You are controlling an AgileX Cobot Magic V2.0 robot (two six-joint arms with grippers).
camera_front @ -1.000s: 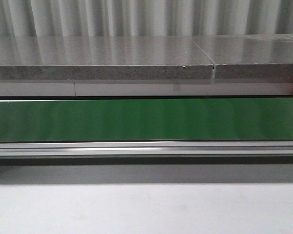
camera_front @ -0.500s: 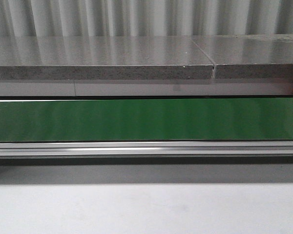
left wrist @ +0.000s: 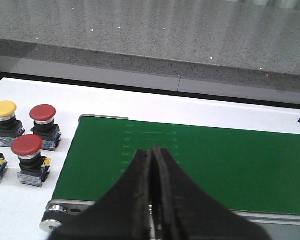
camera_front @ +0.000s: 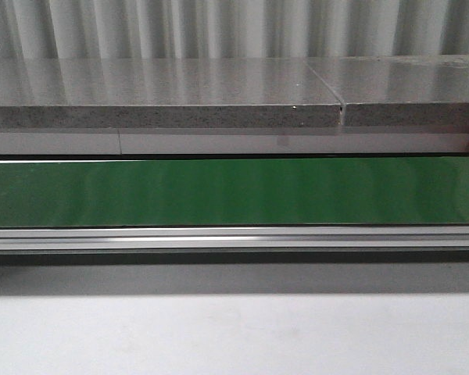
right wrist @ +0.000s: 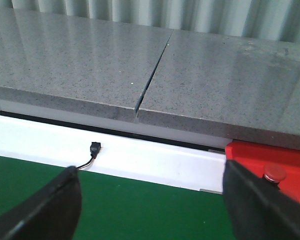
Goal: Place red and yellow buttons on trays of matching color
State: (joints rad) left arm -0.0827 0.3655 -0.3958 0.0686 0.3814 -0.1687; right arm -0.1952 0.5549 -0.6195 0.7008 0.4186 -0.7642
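While no button is held yet, the step in hand looks like a later pick. The left gripper (left wrist: 152, 200) has its fingers pressed together, empty, hovering over the near edge of the green belt (left wrist: 215, 165). Buttons stand on the white tabletop (left wrist: 20, 210) off the belt's end, at about 9 o'clock from the fingers: one red button (left wrist: 42, 114), a second red button (left wrist: 27, 146), a yellow button (left wrist: 3, 109), and part of another yellow cap at the frame edge. To do it well: open first, descend straight over one cap, and keep clear of its close neighbours. The right gripper (right wrist: 150, 200) has its fingers spread wide, nothing between, over the belt; a red tray (right wrist: 285, 165) sits at about 2 o'clock, seemingly already carrying a red button (right wrist: 275, 173). No yellow tray in view.
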